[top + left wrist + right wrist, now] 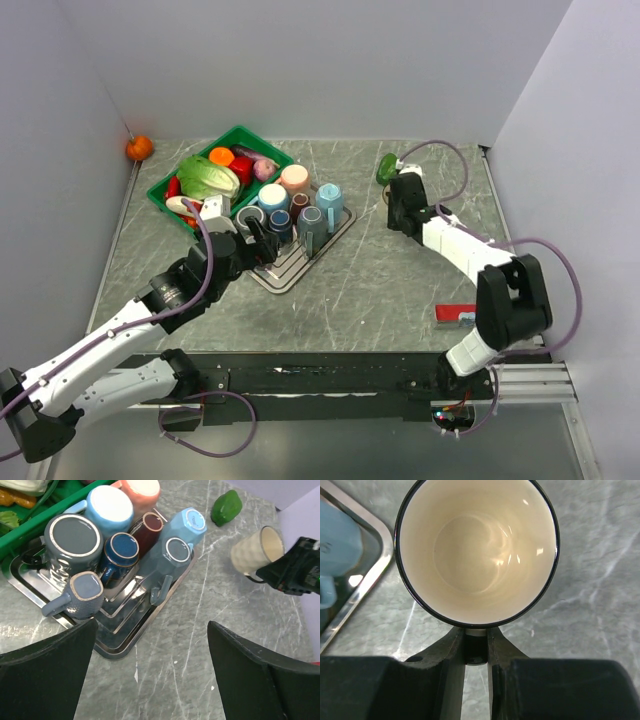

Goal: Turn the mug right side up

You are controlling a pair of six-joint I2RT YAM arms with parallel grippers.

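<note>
**Right arm.** The right gripper (476, 639) is clamped on the cream mug (477, 550). In the right wrist view its two fingers (451, 655) are drawn close together. A narrow dark part at the near edge of the mug's rim is pinched between them, and whether this is the handle cannot be told. The mug sits directly ahead of the fingertips with its mouth facing back at the wrist, so its glossy pale inside and thin black rim fill the view. In the left wrist view the same mug is tilted. Its mouth is turned up and toward the right gripper, and its base points away from that gripper toward the tray (120, 647). Whether the mug touches the table (380, 290) cannot be told. Just left of the right gripper's fingers are a corner of the metal tray and part of a pale blue mug (335, 545) standing on it.

**Left arm.** The left gripper (150, 680) is open, its fingers spread wide with nothing between them. Directly ahead of it lies the tray, crowded with mugs (72, 540) set base up and touching one another. Beyond the tray, ahead and to the gripper's left, is the green bin (20, 535) of vegetables. Ahead and to its right, the green pepper (226, 507) lies on the table, beyond the cream mug and apart from it. In the top view the left gripper hovers over the tray's near edge, well apart from the right gripper.
</note>
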